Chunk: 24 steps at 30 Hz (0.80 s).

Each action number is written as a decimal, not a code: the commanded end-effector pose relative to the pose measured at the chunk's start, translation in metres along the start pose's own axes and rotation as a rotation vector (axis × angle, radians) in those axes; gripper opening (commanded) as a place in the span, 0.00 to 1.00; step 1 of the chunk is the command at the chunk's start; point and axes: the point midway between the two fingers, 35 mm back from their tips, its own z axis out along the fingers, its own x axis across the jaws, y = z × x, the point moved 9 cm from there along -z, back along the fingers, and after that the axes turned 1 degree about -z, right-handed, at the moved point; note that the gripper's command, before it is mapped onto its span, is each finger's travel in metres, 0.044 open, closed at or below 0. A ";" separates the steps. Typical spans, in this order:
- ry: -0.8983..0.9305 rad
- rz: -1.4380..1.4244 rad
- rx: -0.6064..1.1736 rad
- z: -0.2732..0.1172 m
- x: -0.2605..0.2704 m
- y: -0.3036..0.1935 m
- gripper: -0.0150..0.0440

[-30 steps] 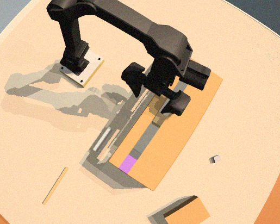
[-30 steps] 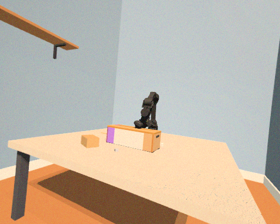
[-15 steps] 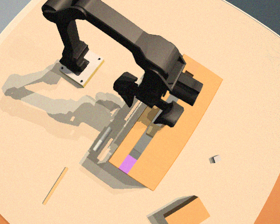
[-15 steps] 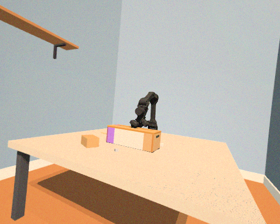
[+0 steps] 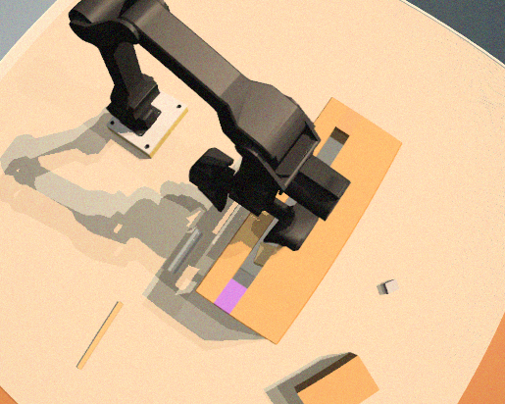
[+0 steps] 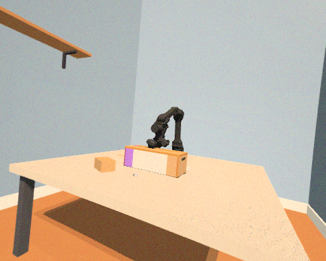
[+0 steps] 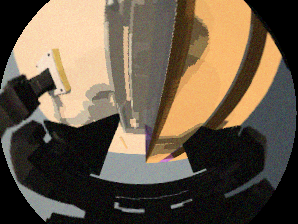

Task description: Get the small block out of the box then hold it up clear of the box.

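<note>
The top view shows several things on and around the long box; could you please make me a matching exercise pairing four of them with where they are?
Things:
1. gripper
2. small pale cube
3. thin strip
4. purple patch

Places:
A. on the table, apart from the long box, on its far side from the arm's base
B. at one end of the slot in the box's top
C. open, over the slot in the box's top
D. flat on the table on the box's other side

Pairs: 1-C, 2-A, 3-D, 4-B
</note>
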 end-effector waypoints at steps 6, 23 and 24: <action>-0.004 -0.001 0.007 0.007 0.001 -0.022 0.93; -0.004 -0.001 0.010 0.019 0.001 -0.059 0.93; -0.004 -0.001 0.010 0.019 0.001 -0.059 0.93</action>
